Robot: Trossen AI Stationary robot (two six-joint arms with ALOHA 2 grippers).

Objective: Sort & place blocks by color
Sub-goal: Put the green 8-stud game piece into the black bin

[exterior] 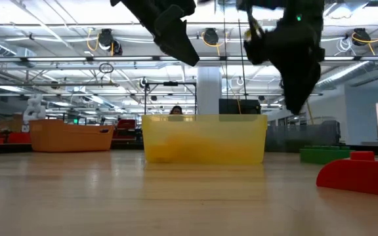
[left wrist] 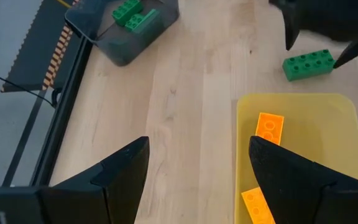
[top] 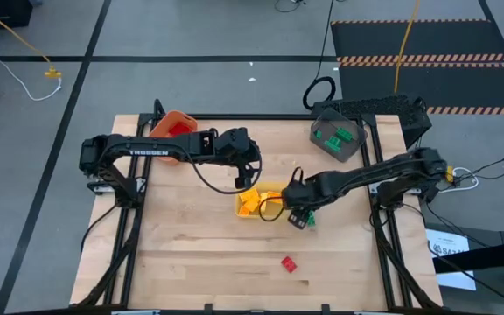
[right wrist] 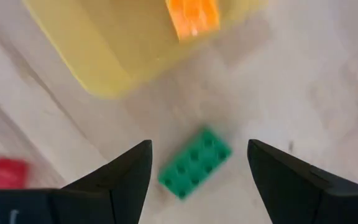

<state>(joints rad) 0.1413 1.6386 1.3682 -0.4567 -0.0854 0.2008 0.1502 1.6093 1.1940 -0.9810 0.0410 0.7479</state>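
Observation:
A green block lies flat on the table beside the yellow bin. My right gripper hangs open above it, pointing down, a finger on either side, touching nothing. In the high view my right gripper partly covers the green block. My left gripper is open and slants down over the yellow bin's far left corner. Yellow-orange blocks lie in the yellow bin. A red block lies nearer the front edge.
The orange bin with red blocks stands at the far left. The dark grey bin with green blocks stands at the far right. Bare wood spreads across the near half of the table around the red block.

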